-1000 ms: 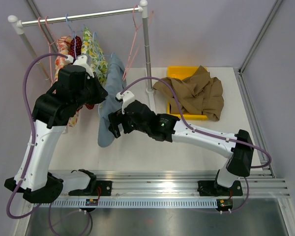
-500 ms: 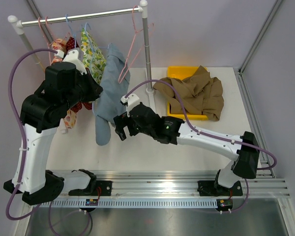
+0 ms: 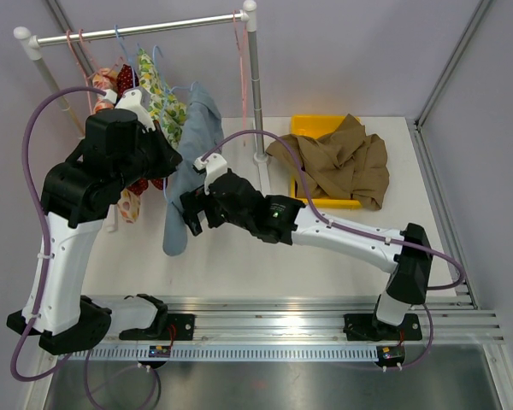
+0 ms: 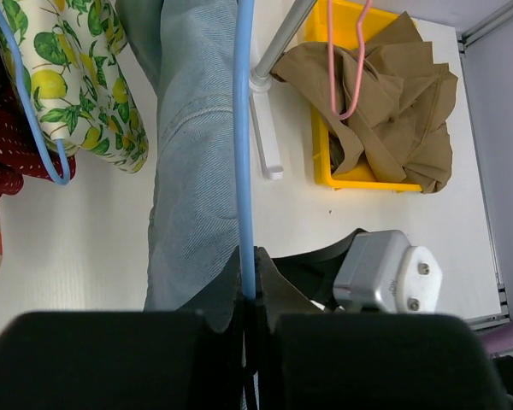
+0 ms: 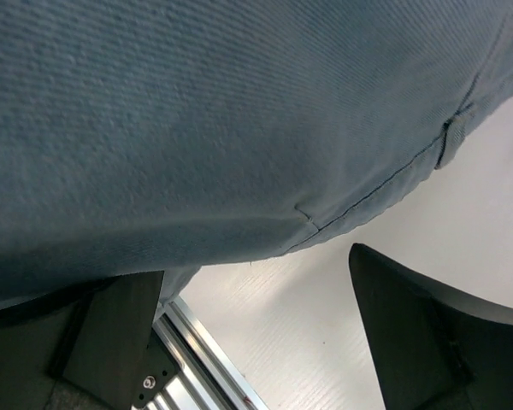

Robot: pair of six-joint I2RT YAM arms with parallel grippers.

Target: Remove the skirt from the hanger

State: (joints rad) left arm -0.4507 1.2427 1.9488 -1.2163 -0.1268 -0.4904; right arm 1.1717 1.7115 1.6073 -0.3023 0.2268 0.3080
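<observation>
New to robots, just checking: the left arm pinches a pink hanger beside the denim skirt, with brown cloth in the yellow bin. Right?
Not quite: the hanger the left gripper pinches is blue, not pink, as the left wrist view shows. The denim skirt beside it and the brown cloth in the yellow bin are right.

No text, brand or number can be read in any view. Any print on the small board (image 3: 161, 350) is too tiny to tell.

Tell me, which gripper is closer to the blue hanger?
Left. The left gripper is shut on the blue hanger. The right gripper is open, lower down by the skirt, away from the hanger.
</observation>
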